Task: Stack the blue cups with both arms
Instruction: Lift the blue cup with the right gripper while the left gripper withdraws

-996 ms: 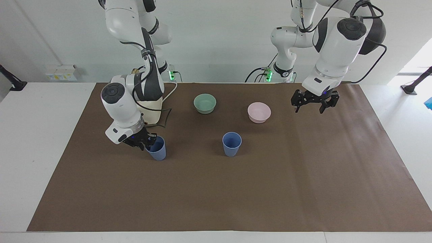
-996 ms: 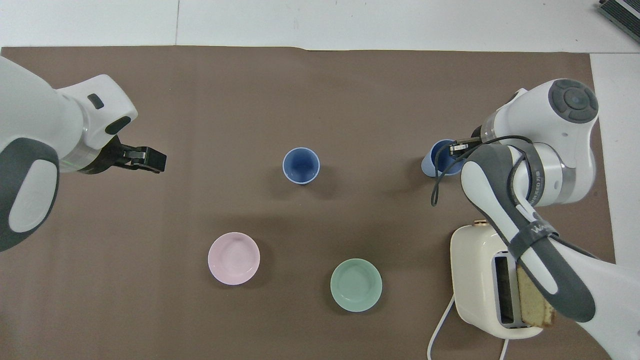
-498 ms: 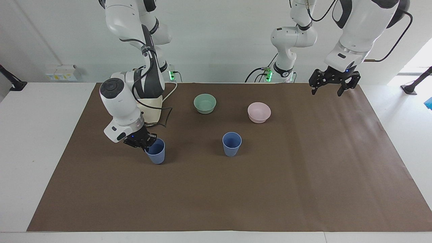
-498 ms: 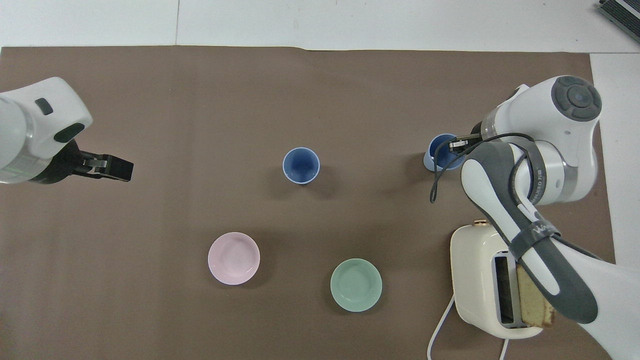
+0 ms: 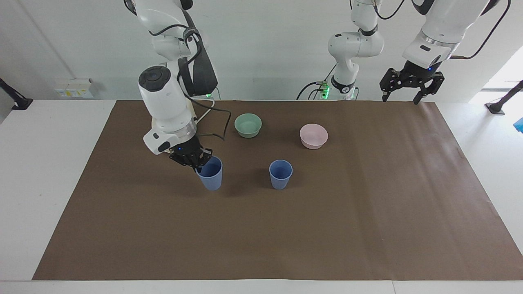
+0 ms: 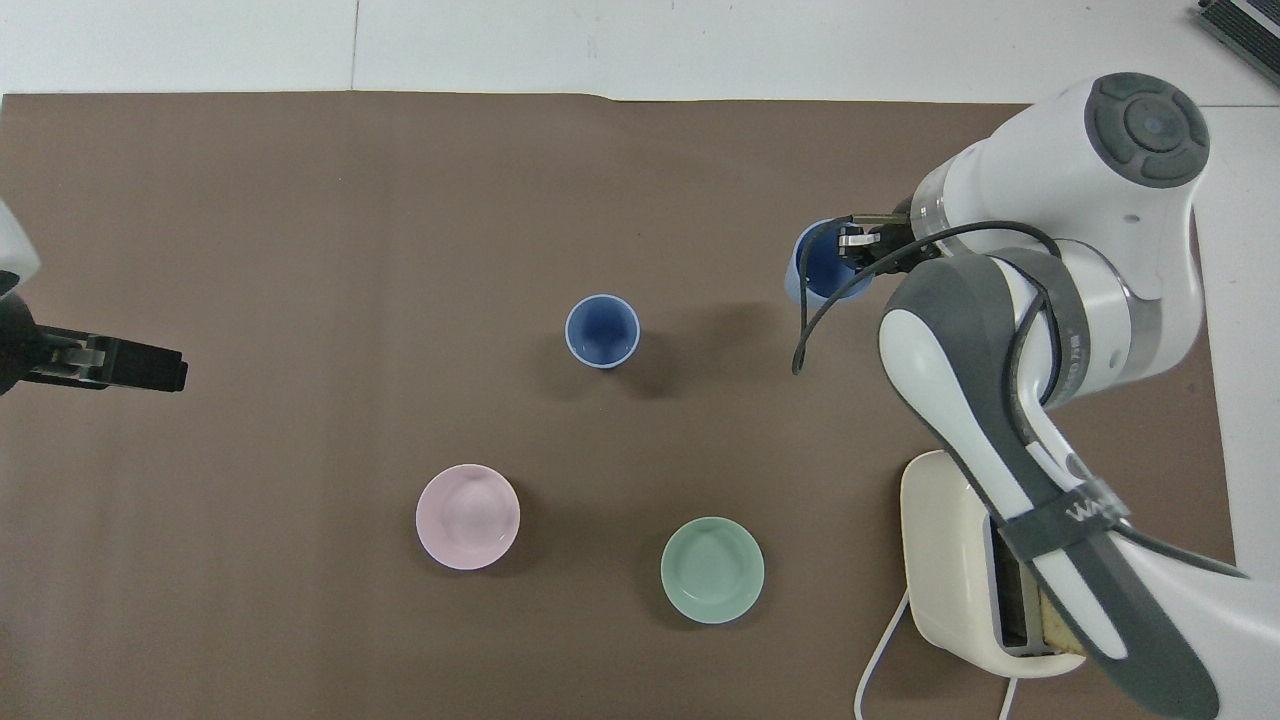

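One blue cup stands upright on the brown mat, near the table's middle. The other blue cup hangs upright in the air over the mat, beside the standing one toward the right arm's end. My right gripper is shut on that cup's rim, one finger inside it. My left gripper is open with nothing in it, raised high over the mat's edge at the left arm's end.
A pale green bowl and a pink bowl sit nearer to the robots than the standing cup. A cream toaster with its cord stands under the right arm.
My right gripper has lifted its blue cup off the mat and carried it toward the standing cup. The left arm has risen and drawn back toward its own end of the table.
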Motion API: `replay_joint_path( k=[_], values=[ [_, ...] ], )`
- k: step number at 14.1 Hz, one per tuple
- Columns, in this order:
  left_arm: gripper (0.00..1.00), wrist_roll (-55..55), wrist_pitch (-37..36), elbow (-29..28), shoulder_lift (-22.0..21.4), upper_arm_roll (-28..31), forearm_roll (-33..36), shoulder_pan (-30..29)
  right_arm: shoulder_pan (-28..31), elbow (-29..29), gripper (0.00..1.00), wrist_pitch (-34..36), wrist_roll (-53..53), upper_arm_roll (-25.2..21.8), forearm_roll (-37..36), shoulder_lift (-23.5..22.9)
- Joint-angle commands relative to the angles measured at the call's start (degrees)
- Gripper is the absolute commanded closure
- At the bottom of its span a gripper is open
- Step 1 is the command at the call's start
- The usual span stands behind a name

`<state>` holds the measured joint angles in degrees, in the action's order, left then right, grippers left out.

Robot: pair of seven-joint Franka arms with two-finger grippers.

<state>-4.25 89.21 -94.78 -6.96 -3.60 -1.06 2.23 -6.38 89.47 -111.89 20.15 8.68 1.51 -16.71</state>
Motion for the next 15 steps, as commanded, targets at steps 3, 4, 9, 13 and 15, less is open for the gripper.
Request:
replay_joint_path(
  k=[3, 4, 9, 13, 15],
  values=[
    [0.00, -2.7, -1.6, -0.1, -0.3, 0.0, -1.1, -2.1, -3.8, -3.2, 1.00, 2.3, 8.9, 2.9, 0.2, -0.4],
    [0.00, -2.6, -1.4, -0.1, -0.3, 0.0, -1.2, -2.1, -4.9, -3.2, 1.00, 2.3, 9.0, 3.0, 0.2, -0.3],
    [0.00, -3.0, -1.2, -0.4, 0.2, 0.1, -0.8, -1.6, -11.2, -7.5, 1.00, 3.4, 14.3, 3.0, 0.0, -1.0],
    [0.00, -4.6, -1.7, -0.5, 0.2, 0.0, -0.4, -1.4, -13.2, -7.8, 1.00, -0.2, 14.7, 3.0, -0.1, -3.8],
    [0.00, -4.5, -1.5, -0.5, 0.2, 0.0, -0.4, -1.4, -13.5, -7.8, 1.00, -2.3, 15.3, 3.0, -0.2, -4.9]
  ],
)
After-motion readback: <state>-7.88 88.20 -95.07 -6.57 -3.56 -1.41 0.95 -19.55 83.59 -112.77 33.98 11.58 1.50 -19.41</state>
